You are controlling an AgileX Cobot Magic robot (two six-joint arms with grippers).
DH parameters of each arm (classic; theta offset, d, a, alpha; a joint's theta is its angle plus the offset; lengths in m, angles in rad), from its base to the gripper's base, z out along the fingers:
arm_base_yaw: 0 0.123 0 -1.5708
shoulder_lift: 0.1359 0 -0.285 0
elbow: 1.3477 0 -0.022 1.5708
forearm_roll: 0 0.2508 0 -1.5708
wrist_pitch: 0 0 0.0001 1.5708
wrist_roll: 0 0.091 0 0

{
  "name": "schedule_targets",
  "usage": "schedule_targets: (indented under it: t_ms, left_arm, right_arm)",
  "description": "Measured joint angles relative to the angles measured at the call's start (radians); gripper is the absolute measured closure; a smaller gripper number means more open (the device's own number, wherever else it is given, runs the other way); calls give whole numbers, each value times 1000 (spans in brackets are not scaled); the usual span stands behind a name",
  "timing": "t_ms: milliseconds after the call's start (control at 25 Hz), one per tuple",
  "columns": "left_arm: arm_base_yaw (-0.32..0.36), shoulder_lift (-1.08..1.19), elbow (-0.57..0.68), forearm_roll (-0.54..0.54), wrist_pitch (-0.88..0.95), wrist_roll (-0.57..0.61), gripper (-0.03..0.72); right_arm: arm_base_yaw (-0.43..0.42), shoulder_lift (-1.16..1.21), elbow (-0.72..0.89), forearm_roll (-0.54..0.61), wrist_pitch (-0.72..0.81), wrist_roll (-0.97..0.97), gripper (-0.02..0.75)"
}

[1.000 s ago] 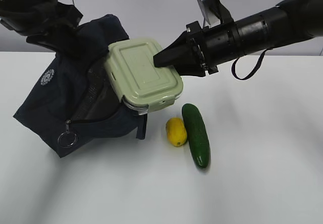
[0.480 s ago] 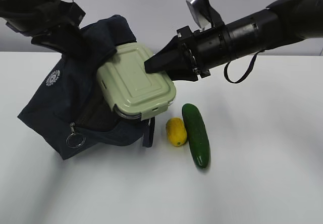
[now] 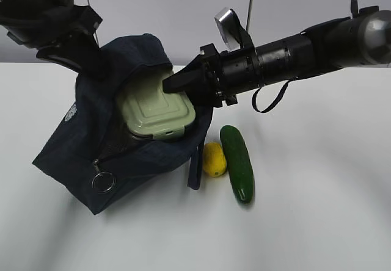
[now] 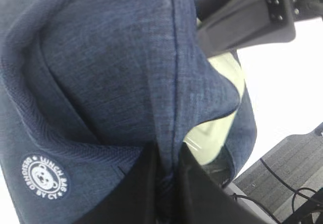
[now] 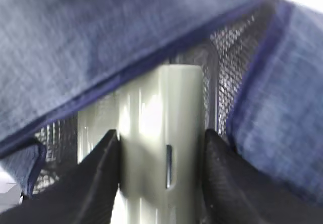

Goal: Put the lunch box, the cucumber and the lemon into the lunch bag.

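Observation:
The navy lunch bag [image 3: 73, 143] lies tilted on the white table with its mouth facing right. My left gripper [image 3: 93, 58] is shut on the bag's top fabric and holds it up. In the left wrist view the left gripper [image 4: 169, 176] pinches a fold of the lunch bag [image 4: 101, 82]. The sage-lidded lunch box [image 3: 153, 112] sits mostly inside the mouth, with my right gripper [image 3: 168, 86] shut on its near end. In the right wrist view the right gripper [image 5: 161, 135] clamps the lunch box [image 5: 161, 108] under the lunch bag's flap [image 5: 101, 32]. The lemon [image 3: 214, 158] and the cucumber [image 3: 237, 163] lie side by side on the table, right of the bag.
A silver ring pull [image 3: 102, 181] hangs at the bag's lower front. A dark handle strap [image 3: 195, 167] droops beside the lemon. Mesh lining [image 5: 234, 52] shows inside the bag. The white table [image 3: 317, 210] spreads to the right and front.
My right gripper has pushed the lunch box left and down, from outside the mouth to inside it. The bag's flap now covers the box's top, and the bag has shifted slightly right.

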Motion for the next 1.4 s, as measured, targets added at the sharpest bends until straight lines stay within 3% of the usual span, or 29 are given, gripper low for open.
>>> schedule_targets:
  t_ms: [600,1400]
  left_arm:
    - [0,10,0,-19,5,7,671]
    - [0,48,0,-21,1,18,671]
  right_arm:
    - [113,98,-145,8,-41,-5,385]
    - [200,173,-153,53,-119,-39,385]
